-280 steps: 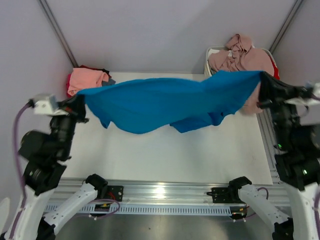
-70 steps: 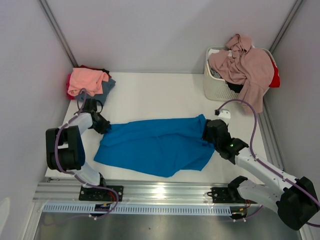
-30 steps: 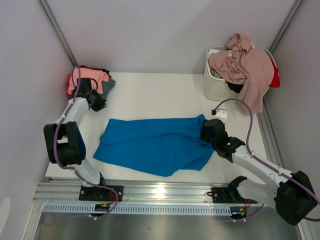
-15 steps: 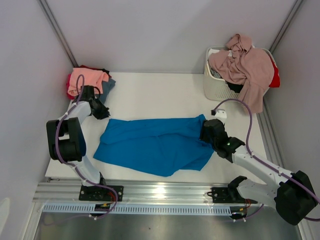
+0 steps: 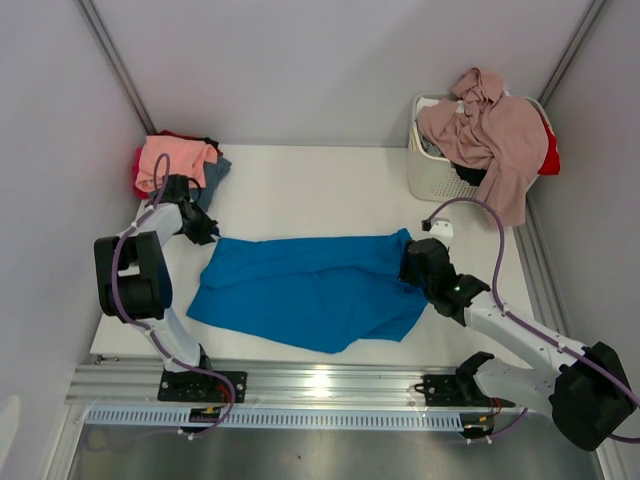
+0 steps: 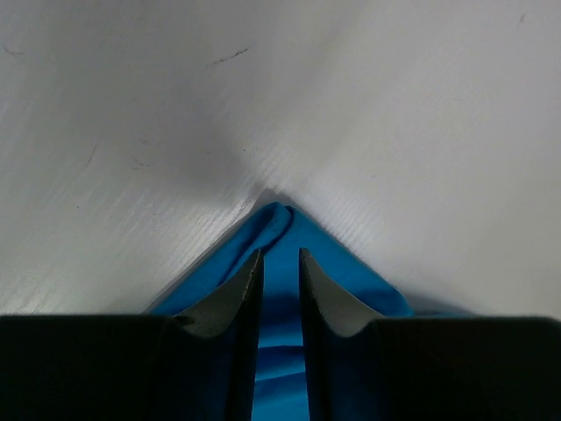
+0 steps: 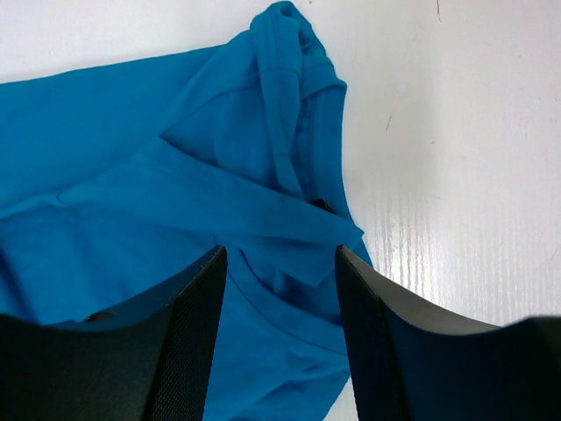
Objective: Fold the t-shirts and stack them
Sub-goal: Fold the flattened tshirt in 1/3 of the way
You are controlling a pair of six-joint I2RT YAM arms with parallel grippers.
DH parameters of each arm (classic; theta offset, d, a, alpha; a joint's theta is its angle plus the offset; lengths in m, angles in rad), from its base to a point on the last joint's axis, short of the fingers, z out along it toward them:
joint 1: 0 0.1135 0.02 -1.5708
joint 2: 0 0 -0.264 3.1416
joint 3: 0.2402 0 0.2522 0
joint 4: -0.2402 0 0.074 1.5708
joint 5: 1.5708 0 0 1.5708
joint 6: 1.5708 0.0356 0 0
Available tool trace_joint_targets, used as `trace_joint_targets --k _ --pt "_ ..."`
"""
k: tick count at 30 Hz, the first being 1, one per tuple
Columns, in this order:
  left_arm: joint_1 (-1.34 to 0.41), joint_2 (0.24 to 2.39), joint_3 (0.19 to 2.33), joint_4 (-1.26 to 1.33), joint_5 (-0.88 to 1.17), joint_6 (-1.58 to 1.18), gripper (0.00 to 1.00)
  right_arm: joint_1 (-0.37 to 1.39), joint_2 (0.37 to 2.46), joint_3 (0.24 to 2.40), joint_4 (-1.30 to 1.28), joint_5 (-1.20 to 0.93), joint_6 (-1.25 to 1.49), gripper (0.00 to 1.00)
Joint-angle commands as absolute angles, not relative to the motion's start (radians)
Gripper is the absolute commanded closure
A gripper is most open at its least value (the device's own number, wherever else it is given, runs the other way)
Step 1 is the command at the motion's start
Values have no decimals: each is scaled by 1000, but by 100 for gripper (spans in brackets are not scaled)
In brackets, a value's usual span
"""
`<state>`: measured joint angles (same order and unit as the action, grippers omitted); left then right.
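Observation:
A bright blue t-shirt (image 5: 310,290) lies spread and wrinkled on the white table. My left gripper (image 5: 205,235) sits low at its back left corner. In the left wrist view its jaws (image 6: 280,253) stand a narrow gap apart, over the pointed blue corner (image 6: 279,219). My right gripper (image 5: 410,265) rests at the shirt's right edge. There its jaws (image 7: 280,250) are part open above bunched blue cloth (image 7: 131,158) and grip nothing. A pile of t-shirts sits at the back left, with a salmon pink one (image 5: 172,160) on top of a slate blue-grey one (image 5: 213,170).
A white slatted basket (image 5: 425,170) stands at the back right. A dusty mauve-pink shirt (image 5: 490,130) drapes over it and a bit of red (image 5: 548,150) shows behind. Grey walls close in on both sides. Bare table (image 5: 320,190) lies behind the blue shirt.
My left gripper came down from mid-air to the blue shirt's corner and its jaws parted. The right arm and the blue shirt came down too.

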<state>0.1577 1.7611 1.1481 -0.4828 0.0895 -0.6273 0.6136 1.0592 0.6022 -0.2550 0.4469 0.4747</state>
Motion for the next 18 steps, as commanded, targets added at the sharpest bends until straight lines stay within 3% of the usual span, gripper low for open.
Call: trace_joint_targets --k 1,7,18 --pt "166 1773 1149 -483 89 -618 74 620 1034 600 -232 469 477 43" --pt "166 1776 1154 -500 106 -606 65 620 1029 597 -230 465 474 43" --pt "160 1805 1120 -538 162 -558 65 620 1005 577 -227 449 485 43"
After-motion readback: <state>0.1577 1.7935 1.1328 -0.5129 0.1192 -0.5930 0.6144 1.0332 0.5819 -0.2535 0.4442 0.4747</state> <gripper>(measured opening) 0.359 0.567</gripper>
